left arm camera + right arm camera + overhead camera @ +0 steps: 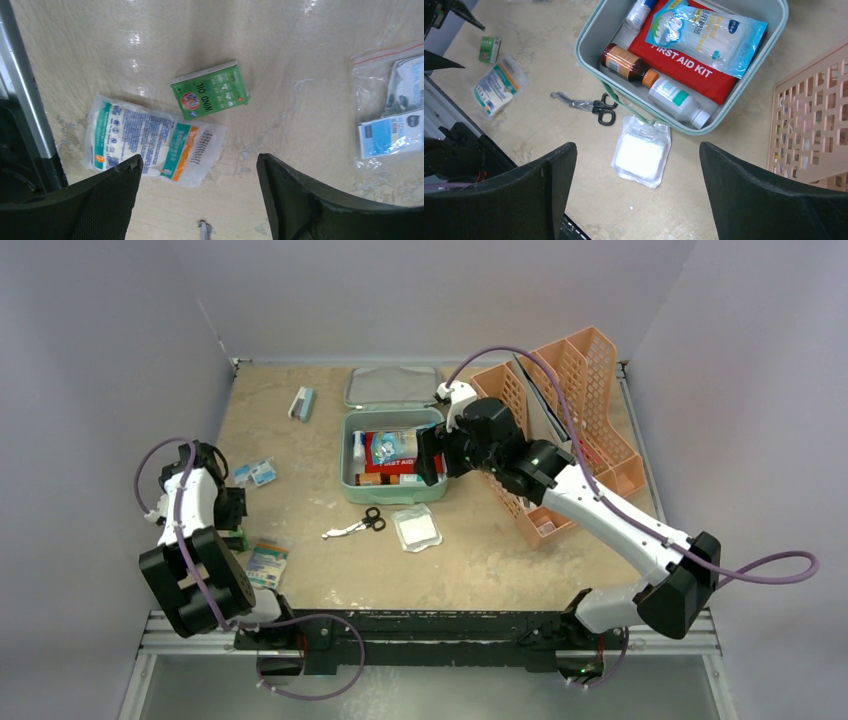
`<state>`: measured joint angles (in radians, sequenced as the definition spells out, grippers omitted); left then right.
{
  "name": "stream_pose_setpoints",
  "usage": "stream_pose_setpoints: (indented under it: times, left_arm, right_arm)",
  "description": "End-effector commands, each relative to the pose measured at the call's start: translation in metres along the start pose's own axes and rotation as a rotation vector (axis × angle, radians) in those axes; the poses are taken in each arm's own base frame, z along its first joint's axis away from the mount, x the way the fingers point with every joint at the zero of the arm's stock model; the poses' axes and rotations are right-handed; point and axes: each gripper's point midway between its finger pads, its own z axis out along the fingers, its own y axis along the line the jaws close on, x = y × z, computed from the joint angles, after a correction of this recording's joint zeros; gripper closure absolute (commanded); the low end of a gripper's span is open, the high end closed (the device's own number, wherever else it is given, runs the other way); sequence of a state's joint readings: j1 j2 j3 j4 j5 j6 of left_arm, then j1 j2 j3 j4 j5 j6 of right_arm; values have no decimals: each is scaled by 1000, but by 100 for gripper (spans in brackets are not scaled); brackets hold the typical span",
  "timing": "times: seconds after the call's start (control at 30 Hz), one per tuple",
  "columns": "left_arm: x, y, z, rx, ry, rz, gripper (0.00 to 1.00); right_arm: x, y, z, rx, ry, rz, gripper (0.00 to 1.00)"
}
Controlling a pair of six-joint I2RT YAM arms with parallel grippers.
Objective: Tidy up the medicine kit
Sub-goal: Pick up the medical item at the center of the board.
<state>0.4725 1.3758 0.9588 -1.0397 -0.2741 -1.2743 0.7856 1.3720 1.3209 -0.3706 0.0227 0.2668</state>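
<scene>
Mint-green square plastic medicine kit (392, 495) sits open at mid-table, toward the back. Its matching lid (392, 386) lies flat just behind it.

Inside: flat red "FIRST AID KIT" pouch (684, 65), clear packet of white swabs (706, 35) lying on top of it, amber bottle (624, 62), white bottle (676, 97). Box looks close to full.

Loose in front: black-handled scissors (362, 523) and a clear-wrapped white gauze pad (641, 157) just beside the kit's front wall.

Right gripper (636, 147) hovers over the kit's right side, fingers spread wide, holding nothing. Peach mesh file rack (580, 410) stands close by that arm.

Left gripper (199, 159) hangs at the table's left side, fingers also apart and empty, above a small green box (210, 90) and a white-and-teal printed packet (150, 140).

Risks, as I judge them:
- Flat packets give the fingers little to bite; a descent may scrape the table or push them away.
- Gauze sits near the wall; a finger could nudge the box.
- Piled contents may stop the lid seating.
- Right arm's swing could clip the rack.
</scene>
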Motion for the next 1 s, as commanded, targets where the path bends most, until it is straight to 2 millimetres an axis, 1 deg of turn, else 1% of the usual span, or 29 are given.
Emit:
stream_pose_setpoints:
  times: [0.0, 0.1, 0.17, 0.23, 0.37, 0.5, 0.63, 0.8, 0.97]
  left_arm:
    - [-15, -12, 5, 25, -62, -81, 16]
    - [-23, -9, 13, -1, -105, -108, 12]
    - [-26, -12, 17, 14, -111, -122, 12]
    - [-27, -14, 20, 22, -110, -132, 14]
    - [-30, -12, 26, -11, -130, -172, 20]
    - [-26, -7, 39, -47, -131, -201, 21]
    - [-20, -3, 50, -75, -120, -216, 18]
    - [-20, -4, 56, -81, -126, -211, 18]
    - [-21, -9, 59, -79, -127, -203, 18]
  right_arm:
    - [-19, 10, -19, -39, -50, -19, 6]
    - [-22, 11, -23, -44, -67, -20, 6]
    - [-23, 11, -25, -44, -72, -18, 6]
    - [-23, 12, -26, -46, -76, -19, 6]
    - [-25, 12, -27, -48, -83, -19, 6]
    - [-26, 12, -27, -48, -85, -19, 6]
    - [-27, 13, -30, -49, -88, -20, 6]
    - [-26, 12, -35, -50, -90, -19, 5]
    - [-24, 12, -38, -50, -90, -19, 5]
